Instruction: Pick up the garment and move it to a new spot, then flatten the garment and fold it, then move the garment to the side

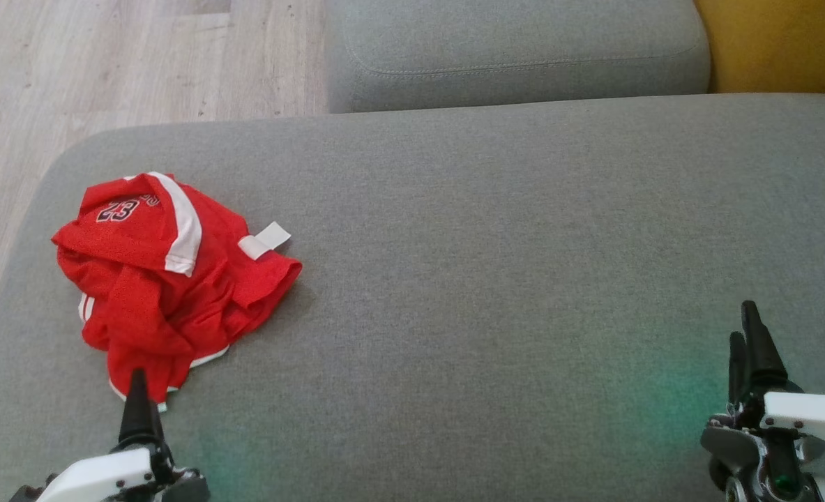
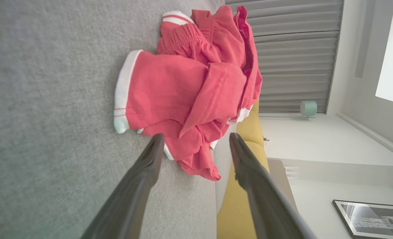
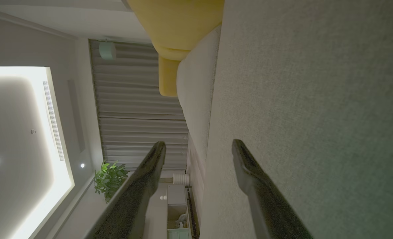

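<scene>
The garment (image 1: pixel 168 279) is a red jersey piece with white trim and the number 23, lying crumpled at the left of the grey sofa seat (image 1: pixel 496 265). My left gripper (image 1: pixel 137 387) stands at the garment's near edge, its jaws apart. In the left wrist view the garment (image 2: pixel 189 89) lies just past the open left gripper (image 2: pixel 196 141), with a fold of red cloth reaching between the fingertips. My right gripper (image 1: pixel 747 328) hovers at the lower right over bare cushion, far from the garment. In the right wrist view the right gripper (image 3: pixel 199 149) is open and holds nothing.
A second grey cushion (image 1: pixel 517 49) lies behind the seat, with a yellow cushion (image 1: pixel 782 42) at the back right. Wooden floor (image 1: pixel 105 63) lies past the seat's left and back edge. Bare grey seat stretches from the garment to the right gripper.
</scene>
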### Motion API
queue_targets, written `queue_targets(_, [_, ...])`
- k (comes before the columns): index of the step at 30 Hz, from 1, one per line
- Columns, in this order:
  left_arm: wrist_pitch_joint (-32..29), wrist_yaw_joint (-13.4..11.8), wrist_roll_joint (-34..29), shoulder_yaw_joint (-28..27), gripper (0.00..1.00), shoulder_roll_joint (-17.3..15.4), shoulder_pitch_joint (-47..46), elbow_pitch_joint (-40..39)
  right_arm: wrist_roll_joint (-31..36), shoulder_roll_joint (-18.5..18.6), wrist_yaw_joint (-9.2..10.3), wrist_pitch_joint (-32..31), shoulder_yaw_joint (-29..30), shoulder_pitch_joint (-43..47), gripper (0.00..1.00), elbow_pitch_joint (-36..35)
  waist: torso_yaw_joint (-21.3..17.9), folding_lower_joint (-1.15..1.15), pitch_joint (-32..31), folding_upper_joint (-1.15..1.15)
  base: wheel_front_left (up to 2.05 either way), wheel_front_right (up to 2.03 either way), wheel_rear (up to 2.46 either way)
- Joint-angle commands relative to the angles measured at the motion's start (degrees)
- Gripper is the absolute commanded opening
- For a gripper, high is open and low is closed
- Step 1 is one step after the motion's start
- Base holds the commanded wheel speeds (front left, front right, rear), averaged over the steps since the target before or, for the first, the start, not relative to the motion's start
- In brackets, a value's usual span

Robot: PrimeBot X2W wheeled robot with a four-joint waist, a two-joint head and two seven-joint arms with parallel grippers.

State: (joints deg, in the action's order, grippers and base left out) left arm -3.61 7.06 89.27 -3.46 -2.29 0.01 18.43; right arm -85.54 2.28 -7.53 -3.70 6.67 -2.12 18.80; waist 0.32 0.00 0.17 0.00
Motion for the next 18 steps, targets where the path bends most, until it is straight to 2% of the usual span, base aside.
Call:
queue_targets(1, [0.6,0.1,-1.1,-0.2,1.00,-0.2,-1.9,-2.0,1.7,0.2,0.01,0.6,-0.2,-2.2,1.00,-2.5,0.1,0.00,0.0,0.00,0.00,0.00,0.00])
queue_targets(9, [2.0,-0.4,-6.2,-1.4,1.00,-0.3,-2.2,-4.1,9.7,0.2,0.01,2.0,-1.0,-2.2,1.00,-4.7,0.3,0.00,0.1,0.00,0.00,0.00,0.00])
queue_targets(18, [3.5,-2.8,-14.5,-1.3,1.00,-0.3,-3.0,-9.6,19.2,0.3,0.01,3.5,-2.4,-2.4,1.00,-7.5,0.1,0.00,0.2,0.00,0.00,0.00,0.00])
